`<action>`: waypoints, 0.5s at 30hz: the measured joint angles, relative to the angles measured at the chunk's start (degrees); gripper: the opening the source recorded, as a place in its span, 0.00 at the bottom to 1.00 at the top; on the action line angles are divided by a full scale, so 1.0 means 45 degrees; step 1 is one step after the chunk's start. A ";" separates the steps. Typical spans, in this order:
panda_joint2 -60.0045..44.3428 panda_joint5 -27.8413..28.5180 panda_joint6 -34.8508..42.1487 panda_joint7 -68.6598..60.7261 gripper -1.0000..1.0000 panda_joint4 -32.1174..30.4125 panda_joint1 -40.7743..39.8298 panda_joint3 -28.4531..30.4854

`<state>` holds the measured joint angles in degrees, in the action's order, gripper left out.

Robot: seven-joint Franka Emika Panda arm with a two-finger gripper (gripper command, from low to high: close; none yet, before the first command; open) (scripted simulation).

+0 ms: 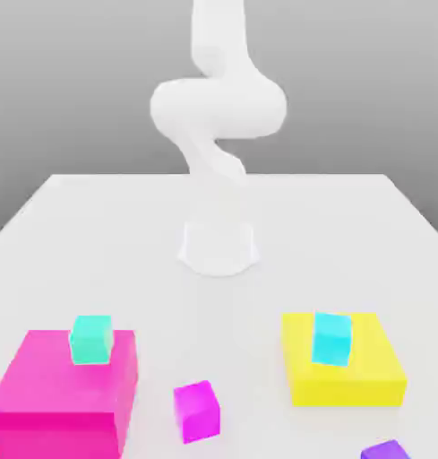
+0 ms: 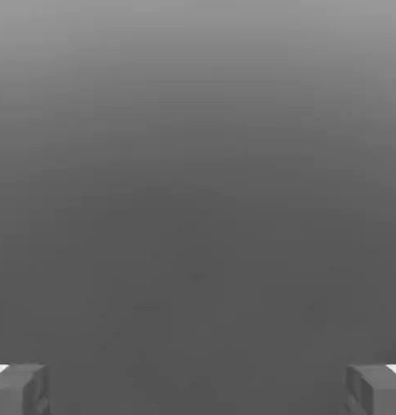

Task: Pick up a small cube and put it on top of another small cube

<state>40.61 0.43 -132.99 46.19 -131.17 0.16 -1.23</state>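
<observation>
A cyan cube [image 1: 90, 338] tops the magenta block [image 1: 61, 394].

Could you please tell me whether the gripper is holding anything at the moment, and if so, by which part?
Nothing is held. The gripper is open with only empty space between its fingertips.

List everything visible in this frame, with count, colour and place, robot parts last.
small purple cube: 1, deep purple, on the table at the near edge, exterior view's right.
small magenta cube: 1, bright magenta, on the table between the two big blocks.
small cyan cubes: 2, cyan, one on top of each big block.
large magenta block: 1, magenta, exterior view's left.
large yellow block: 1, yellow, exterior view's right.
table: 1, white.
arm: 1, white, standing at the table's middle.
gripper: 1, grey fingers, open, holding nothing.
</observation>
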 joint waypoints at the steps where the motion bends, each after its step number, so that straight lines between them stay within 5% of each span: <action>1: -0.0501 0.0045 -0.0113 0.0038 0.50 0.0059 0.0014 -0.0121; 15: -0.6996 0.1004 -0.1595 0.0800 0.50 0.0823 0.0379 -0.1631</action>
<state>9.13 4.95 -140.16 49.79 -127.47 1.87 -8.57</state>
